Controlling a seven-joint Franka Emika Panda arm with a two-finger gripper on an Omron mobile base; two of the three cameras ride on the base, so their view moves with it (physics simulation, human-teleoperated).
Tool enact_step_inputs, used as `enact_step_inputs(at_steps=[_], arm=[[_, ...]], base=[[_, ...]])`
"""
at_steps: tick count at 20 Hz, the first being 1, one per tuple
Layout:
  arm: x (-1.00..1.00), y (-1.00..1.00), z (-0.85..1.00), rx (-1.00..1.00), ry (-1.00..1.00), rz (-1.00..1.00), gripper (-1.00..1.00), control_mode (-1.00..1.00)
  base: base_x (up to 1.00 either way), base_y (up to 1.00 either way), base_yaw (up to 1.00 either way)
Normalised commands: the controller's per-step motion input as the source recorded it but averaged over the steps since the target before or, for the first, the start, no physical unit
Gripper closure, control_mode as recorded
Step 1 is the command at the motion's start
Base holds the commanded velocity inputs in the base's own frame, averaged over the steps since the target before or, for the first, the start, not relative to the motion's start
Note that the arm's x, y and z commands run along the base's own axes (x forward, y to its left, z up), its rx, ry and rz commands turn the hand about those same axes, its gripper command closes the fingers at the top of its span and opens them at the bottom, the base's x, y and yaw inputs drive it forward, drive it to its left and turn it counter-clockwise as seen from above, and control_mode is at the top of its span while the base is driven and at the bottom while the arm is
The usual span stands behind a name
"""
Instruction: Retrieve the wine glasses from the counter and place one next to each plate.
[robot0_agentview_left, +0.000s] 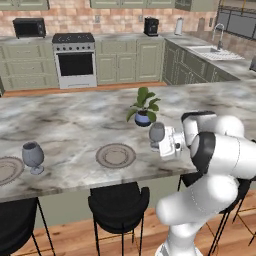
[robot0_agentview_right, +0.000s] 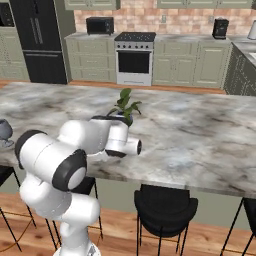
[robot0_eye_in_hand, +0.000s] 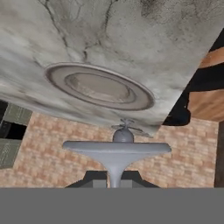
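My gripper (robot0_agentview_left: 160, 141) is shut on the stem of the paler wine glass (robot0_agentview_left: 157, 132), held upright over the marble counter (robot0_agentview_left: 70, 120), just right of a beige plate (robot0_agentview_left: 115, 155). I cannot tell whether its foot touches the slab. The hand view is rolled upside down: the glass's disc foot (robot0_eye_in_hand: 117, 148) and stem rise between the gripper's (robot0_eye_in_hand: 117, 181) dark fingertips (robot0_eye_in_hand: 94, 182), with the plate (robot0_eye_in_hand: 100, 87) beyond. The darker wine glass (robot0_agentview_left: 33, 156) stands beside a second plate (robot0_agentview_left: 7, 170) at the counter's left end. That glass is small in the hand view (robot0_eye_in_hand: 124, 132) and at the right base view's edge (robot0_agentview_right: 4, 130).
A potted leafy plant (robot0_agentview_left: 143, 109) stands on the counter just behind the held glass, and in the right base view this plant (robot0_agentview_right: 124, 107) rises behind my arm. Black stools (robot0_agentview_left: 119, 202) sit under the counter's near edge. A stove (robot0_agentview_left: 75, 59) and green cabinets line the far wall.
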Motion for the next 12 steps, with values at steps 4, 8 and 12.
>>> enact_step_inputs(at_steps=[4, 8, 12], arm=[[0.25, 0.07, -0.4, 0.0, 0.0, 0.0, 1.0, -1.0], [0.25, 0.08, -0.4, 0.0, 0.0, 0.0, 1.0, -1.0], [0.37, 0.04, -0.41, 0.0, 0.0, 0.0, 1.0, -1.0]], base=[[0.0, 0.0, 0.0], [0.0, 0.0, 0.0], [0.0, 0.0, 0.0]])
